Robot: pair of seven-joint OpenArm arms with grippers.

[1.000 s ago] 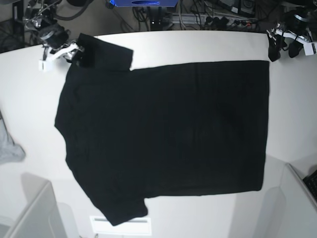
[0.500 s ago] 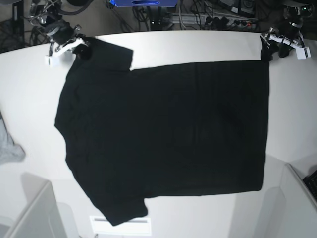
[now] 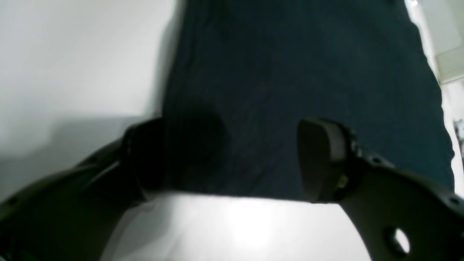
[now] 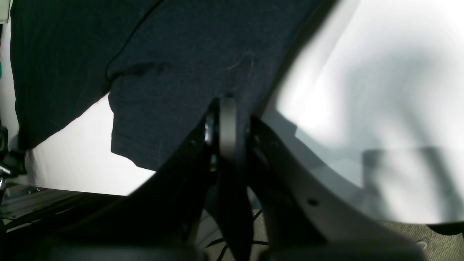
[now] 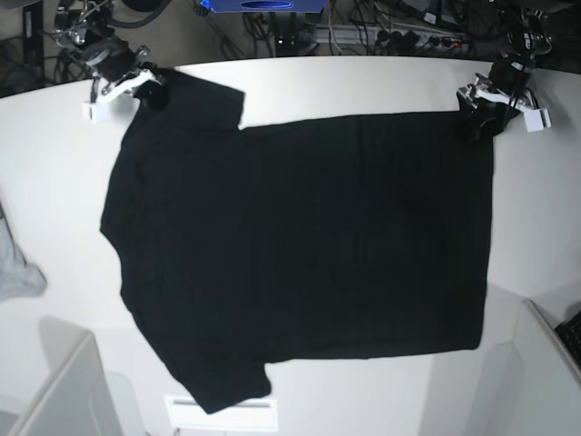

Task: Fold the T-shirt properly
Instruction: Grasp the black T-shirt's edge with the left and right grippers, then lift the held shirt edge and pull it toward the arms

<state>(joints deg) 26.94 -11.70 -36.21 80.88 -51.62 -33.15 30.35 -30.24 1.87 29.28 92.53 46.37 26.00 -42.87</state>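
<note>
Base view shows you the T-shirt (image 5: 300,245) lying flat on the white table (image 5: 54,163), plain black side up. Your right end effector (image 4: 226,108) is pinched closed on the sleeve hem at the far corner, where a second ago it was still spread. Your left end effector (image 3: 232,159) has moved in over the hem corner, its jaws wide apart straddling the cloth, not gripping.
</note>
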